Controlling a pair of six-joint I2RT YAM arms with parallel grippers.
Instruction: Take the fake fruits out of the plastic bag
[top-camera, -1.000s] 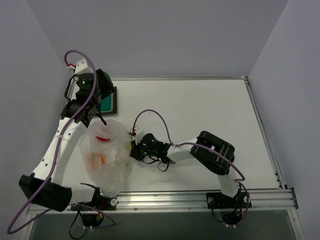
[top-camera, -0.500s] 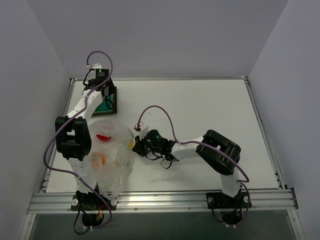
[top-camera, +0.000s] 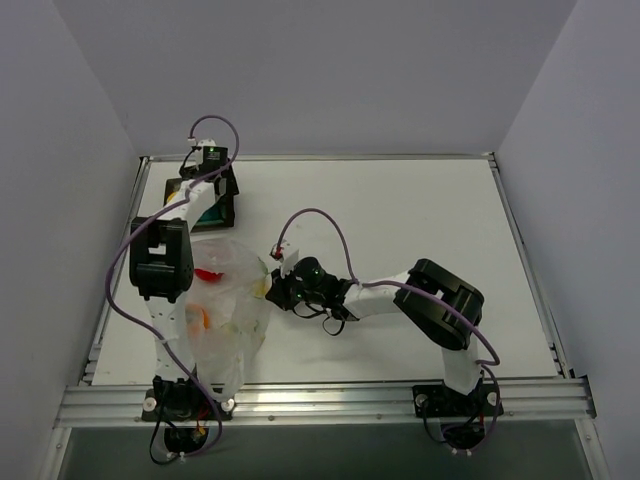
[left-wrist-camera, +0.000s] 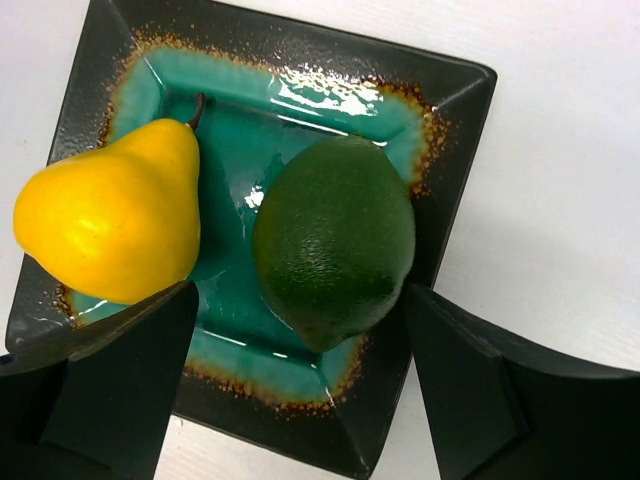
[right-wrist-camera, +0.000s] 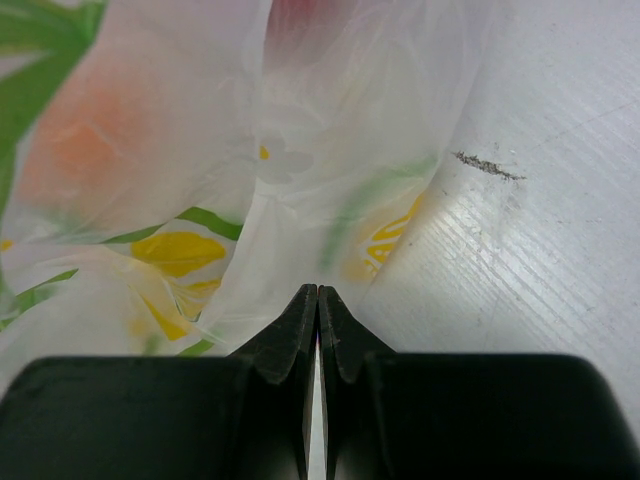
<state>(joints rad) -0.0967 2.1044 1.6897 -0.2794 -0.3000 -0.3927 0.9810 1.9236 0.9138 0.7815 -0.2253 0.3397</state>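
Four glossy plastic fruits are in sight, split two and two. One yellow pear-shaped fruit (left-wrist-camera: 105, 225) and one dark green rounded fruit (left-wrist-camera: 335, 240) lie side by side in the single dark-framed square tray with a teal centre (left-wrist-camera: 455, 150), which sits at the far left corner of the white surface (top-camera: 400, 220). One red fruit (top-camera: 208, 273) and one orange fruit (top-camera: 195, 318) show through the one clear, crinkled plastic bag (top-camera: 235, 300), which lies on the surface near the left arm's base, just in front of the tray. The red fruit is nearer the tray and the orange nearer the arm bases. The left tool (left-wrist-camera: 298, 288) hangs over the tray with its two fingers spread wide, one on each side of the green fruit, gripping nothing. The right tool (right-wrist-camera: 317, 290) is at the bag's right edge, its two fingers pressed together on a fold of the film, which carries yellow and green print.
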